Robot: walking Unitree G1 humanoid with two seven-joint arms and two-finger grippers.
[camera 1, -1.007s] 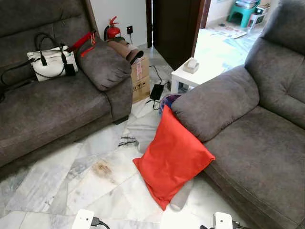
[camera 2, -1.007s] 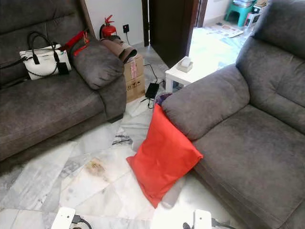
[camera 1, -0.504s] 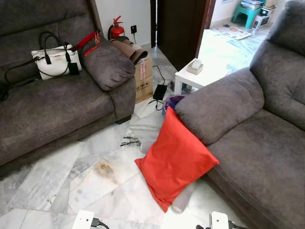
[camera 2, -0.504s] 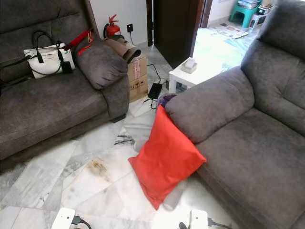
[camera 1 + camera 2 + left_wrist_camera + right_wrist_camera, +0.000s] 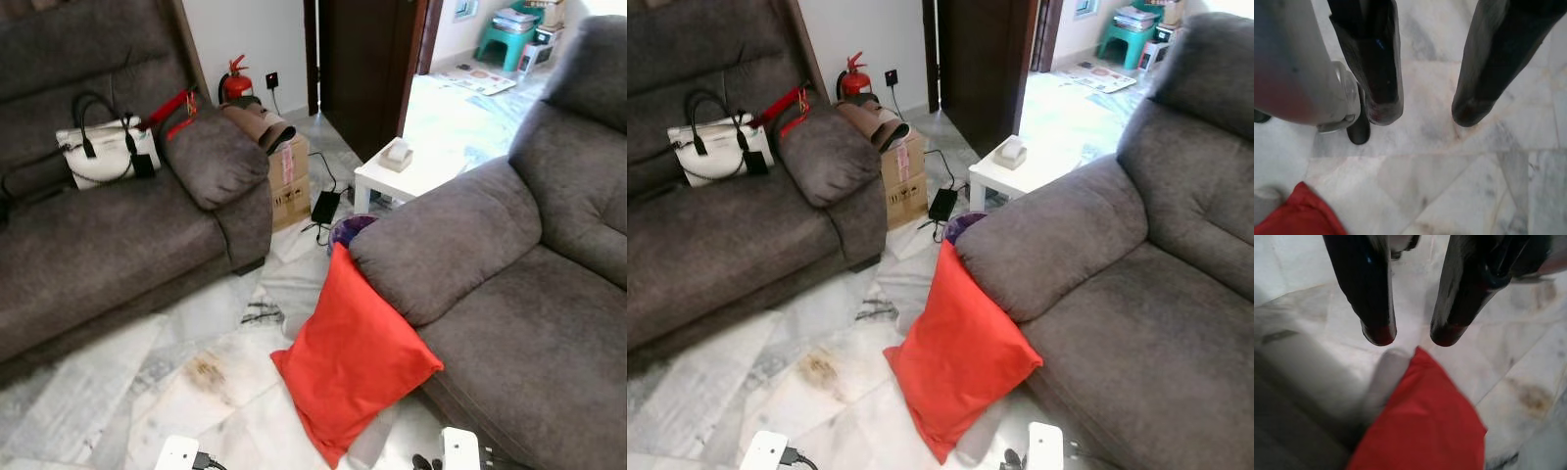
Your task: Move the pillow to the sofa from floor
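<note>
Leaning against the front of the right-hand sofa (image 5: 529,323), the red pillow (image 5: 355,367) stands on its corner on the marble floor (image 5: 196,352). Both grippers hang above that floor, holding nothing: the left gripper (image 5: 1422,110) with fingers parted wide, the right gripper (image 5: 1413,335) parted narrowly, just over the pillow's corner.

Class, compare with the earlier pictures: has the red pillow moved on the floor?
No. The red pillow leans against the right sofa's armrest as before, its corner beside the same brown floor stain. The whole picture shifted, so the camera moved.
</note>
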